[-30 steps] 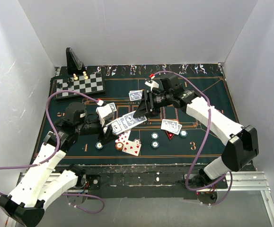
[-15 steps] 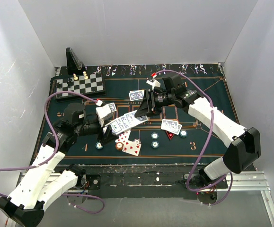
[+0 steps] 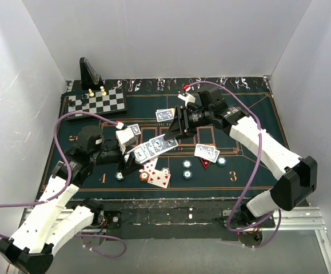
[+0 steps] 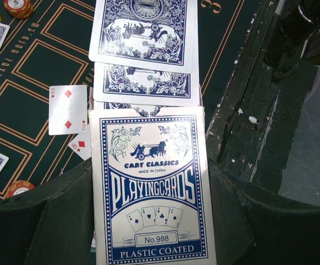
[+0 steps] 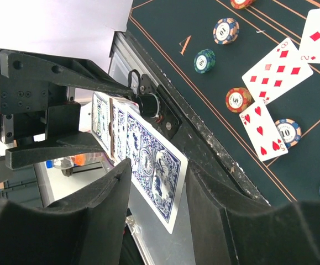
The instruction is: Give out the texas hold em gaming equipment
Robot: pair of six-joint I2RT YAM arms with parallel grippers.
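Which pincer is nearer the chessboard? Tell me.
Left. The left pincer, gripping the card box, sits near-right of the chessboard; the right pincer is farther right, around a card.

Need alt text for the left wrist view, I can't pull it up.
The left gripper clamps a fanned deck of blue-backed cards, its Cart Classics card box nearest the lens. Left of it, a face-up two of diamonds lies on the green felt.

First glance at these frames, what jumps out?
The left gripper holds a blue card box over mid-table, with cards fanned from it toward the right gripper, whose jaws flank the end card. Below lie face-up red cards and chips on the green felt.
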